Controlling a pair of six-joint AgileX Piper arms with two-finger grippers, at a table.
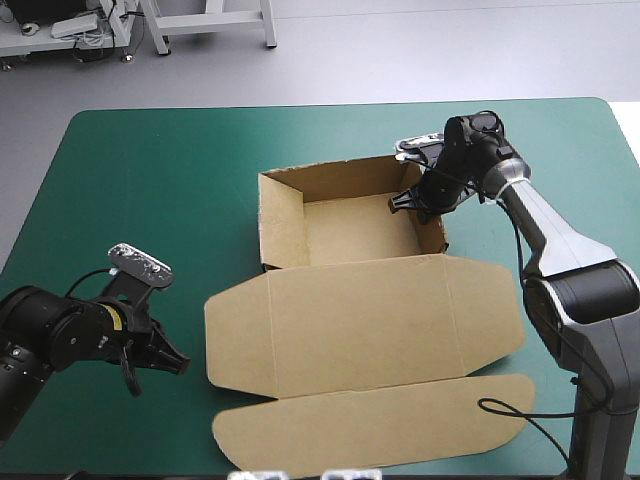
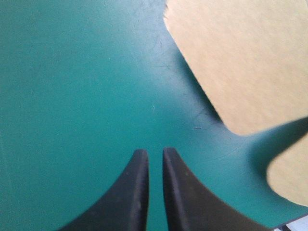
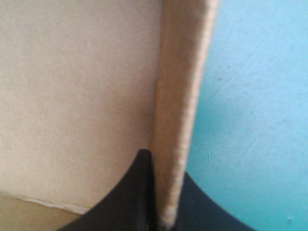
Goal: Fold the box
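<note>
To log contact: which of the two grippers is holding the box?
The right gripper, shut on a wall of the box; the left gripper is shut over the teal-green cover.

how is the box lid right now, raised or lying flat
Lying flat. The box lid spreads on the teal-green cover in front of the raised tray walls; the right gripper pinches the right wall.

right end effector (image 3: 163, 168): black fingers pinch upright wall of brown box (image 3: 180, 86), one inside, one outside | box floor on inner side | teal-green tabletop (image 3: 260, 120) on outer side
</note>
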